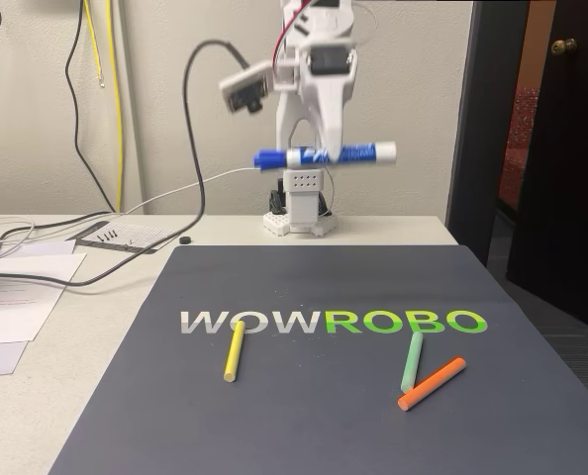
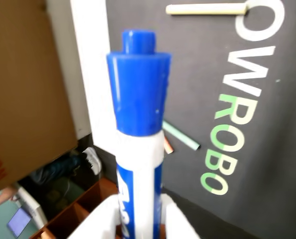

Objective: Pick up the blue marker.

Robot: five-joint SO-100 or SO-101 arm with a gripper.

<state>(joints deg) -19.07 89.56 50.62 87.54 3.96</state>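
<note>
In the fixed view the marker (image 1: 324, 155) lies level in the gripper (image 1: 319, 148), high above the table (image 1: 96, 376) and in front of the arm's base (image 1: 302, 203), which stands just behind the mat's (image 1: 324, 416) far edge. On the mat, below its printed lettering (image 1: 334, 322), one stick (image 1: 234, 349) lies to the left, and two more (image 1: 412, 361) (image 1: 432, 383) lie to the right, meeting at their near ends. Papers (image 1: 17, 297) and cables (image 1: 37, 252) lie on the table left of the mat.
</note>
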